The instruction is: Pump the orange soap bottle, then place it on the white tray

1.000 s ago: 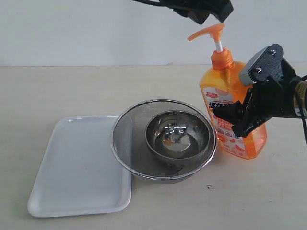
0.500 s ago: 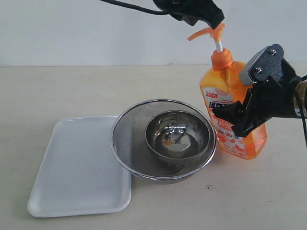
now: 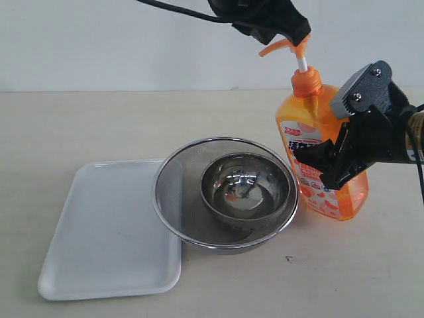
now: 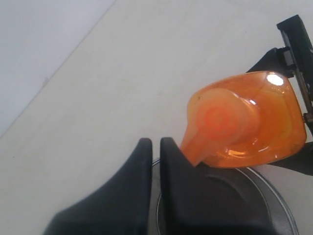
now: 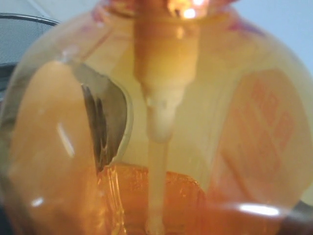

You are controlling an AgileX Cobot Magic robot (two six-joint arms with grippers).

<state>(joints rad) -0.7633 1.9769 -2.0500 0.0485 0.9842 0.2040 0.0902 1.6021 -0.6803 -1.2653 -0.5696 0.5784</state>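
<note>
I've lowered left gripper [image 4: 155,147], jaws together, onto pump head [image 3: 286,45], probably touching, stroke starting; right gripper [image 3: 331,165] clamps orange soap bottle [image 3: 311,132].

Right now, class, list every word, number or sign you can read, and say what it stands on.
Nothing can be quoted.
Front label of the orange soap bottle: bold dark Chinese characters, blurred and partly behind the right hand.
Its back label: red print, unreadable.
</note>
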